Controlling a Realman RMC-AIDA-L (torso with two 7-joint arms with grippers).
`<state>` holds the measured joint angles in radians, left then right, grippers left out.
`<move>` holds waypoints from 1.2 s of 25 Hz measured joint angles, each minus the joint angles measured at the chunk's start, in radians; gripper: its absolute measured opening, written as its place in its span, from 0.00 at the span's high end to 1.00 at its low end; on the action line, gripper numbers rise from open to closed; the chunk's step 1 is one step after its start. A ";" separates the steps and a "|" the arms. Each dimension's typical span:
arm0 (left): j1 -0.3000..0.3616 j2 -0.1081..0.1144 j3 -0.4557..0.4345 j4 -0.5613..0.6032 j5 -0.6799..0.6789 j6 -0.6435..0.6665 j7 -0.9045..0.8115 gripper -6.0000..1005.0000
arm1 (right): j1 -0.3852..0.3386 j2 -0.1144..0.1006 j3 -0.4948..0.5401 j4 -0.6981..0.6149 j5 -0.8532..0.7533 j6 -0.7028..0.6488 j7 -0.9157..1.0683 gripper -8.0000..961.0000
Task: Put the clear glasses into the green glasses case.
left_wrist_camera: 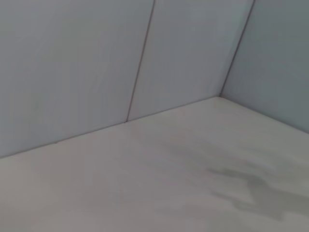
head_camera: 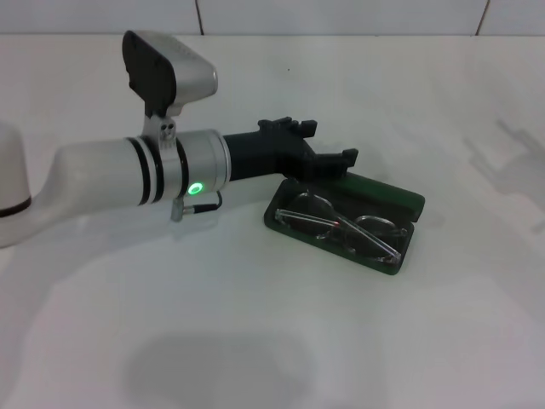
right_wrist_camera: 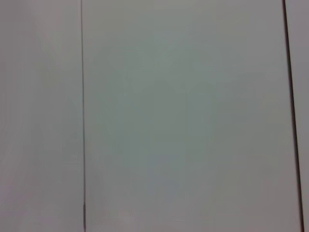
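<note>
The green glasses case [head_camera: 407, 207] lies open on the white table, right of centre in the head view. The clear glasses [head_camera: 345, 226] rest folded inside its dark lower half, and the lid lies back on the far side. My left gripper [head_camera: 335, 141] reaches in from the left and hovers just above the case's far left corner. It is open, with nothing between its black fingers [head_camera: 294, 128]. The left wrist view shows only bare table and wall. My right arm is out of the head view.
The white table [head_camera: 255, 341] stretches around the case, with a tiled wall [head_camera: 341, 15] behind it. A corner where the walls [left_wrist_camera: 231, 53] meet shows in the left wrist view. The right wrist view shows only wall tiles [right_wrist_camera: 183, 116].
</note>
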<state>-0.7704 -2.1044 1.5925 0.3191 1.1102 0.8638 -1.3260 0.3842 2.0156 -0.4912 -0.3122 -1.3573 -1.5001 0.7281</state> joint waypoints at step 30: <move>0.306 0.112 -0.077 0.160 -0.077 0.636 0.312 0.11 | 0.099 -0.080 -0.545 -0.139 -0.151 -0.269 0.184 0.33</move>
<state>-0.4648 -1.9926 1.5158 0.4793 1.0334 1.4997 -1.0136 0.4830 1.9356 -1.0359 -0.4513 -1.5079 -1.7688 0.9120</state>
